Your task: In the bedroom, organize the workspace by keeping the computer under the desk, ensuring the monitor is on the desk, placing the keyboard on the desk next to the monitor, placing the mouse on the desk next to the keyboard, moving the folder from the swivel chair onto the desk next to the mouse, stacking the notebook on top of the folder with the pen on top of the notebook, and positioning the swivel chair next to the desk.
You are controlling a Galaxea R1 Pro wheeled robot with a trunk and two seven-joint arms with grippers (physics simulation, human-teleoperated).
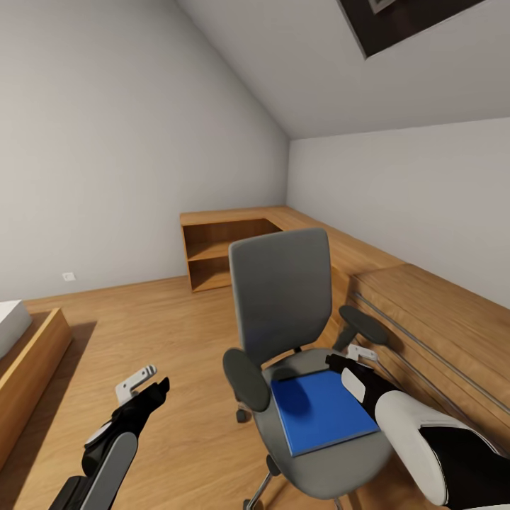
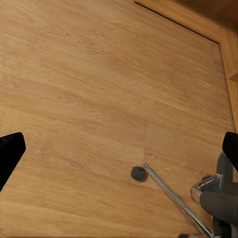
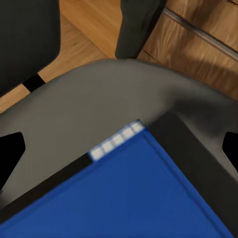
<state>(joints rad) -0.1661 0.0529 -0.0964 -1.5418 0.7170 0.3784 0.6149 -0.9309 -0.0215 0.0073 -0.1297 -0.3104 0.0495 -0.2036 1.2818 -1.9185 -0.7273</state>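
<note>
Right hand over folder on chair seat; no grasp made.
My right hand [image 1: 352, 363], fingers apart, hovers above the blue folder [image 1: 322, 412] lying flat on the swivel chair [image 1: 283, 297]; left hand [image 1: 145, 386] apart over floor. Risk: castered chair rolling, folder sliding off.

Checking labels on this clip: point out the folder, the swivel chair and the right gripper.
folder [image 1: 322, 411], head view, middle of blue cover.
swivel chair [image 1: 283, 294], head view, grey backrest.
right gripper [image 1: 347, 360], head view, between its fingertips above the seat.

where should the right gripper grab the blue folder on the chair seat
Probably the folder's back corner, where the right gripper hovers with jaws open. It lies flat on the swivel chair seat, so come from above and slide one jaw under the edge.
</note>
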